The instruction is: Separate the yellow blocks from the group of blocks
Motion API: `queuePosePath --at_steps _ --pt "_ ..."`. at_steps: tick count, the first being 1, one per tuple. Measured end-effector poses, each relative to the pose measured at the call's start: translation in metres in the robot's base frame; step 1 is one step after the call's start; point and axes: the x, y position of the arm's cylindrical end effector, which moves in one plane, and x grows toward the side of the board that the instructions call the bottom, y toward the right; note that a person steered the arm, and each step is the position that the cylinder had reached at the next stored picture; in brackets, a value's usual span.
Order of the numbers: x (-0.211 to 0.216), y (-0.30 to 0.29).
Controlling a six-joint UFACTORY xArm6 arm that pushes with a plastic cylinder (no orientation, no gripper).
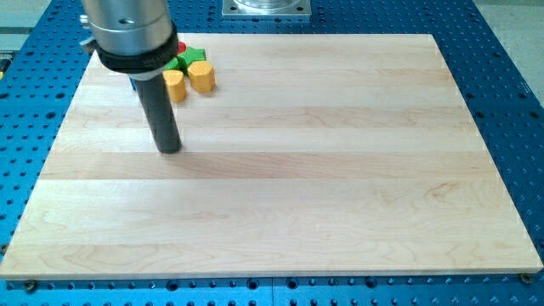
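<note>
A cluster of blocks sits at the view's top left of the wooden board [280,170]. Two yellow blocks lie on its lower edge: a yellow hexagon-like block [201,76] on the right and another yellow block [175,85] to its left, partly behind the rod. A green block [192,58] and a red block [180,47] lie just above them. A bit of blue [133,83] shows left of the rod. My tip [170,150] rests on the board below the cluster, clear of all blocks. The arm's body hides part of the cluster.
The board lies on a blue perforated table [510,102]. A grey metal base plate [267,8] stands at the view's top centre.
</note>
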Motion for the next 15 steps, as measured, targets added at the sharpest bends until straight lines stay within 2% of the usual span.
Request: queuePosePath --at_steps 1,2,4,5,6,8,10,11,14,15 --pt "-0.020 -0.032" --pt "-0.020 -0.036" --pt "-0.045 0.076" --pt "-0.097 0.096" --pt "-0.133 0.096" --pt "-0.142 0.060" --pt "-0.065 -0.030" --pt "-0.023 -0.039" --pt "0.030 -0.082" --pt "0.029 -0.082"
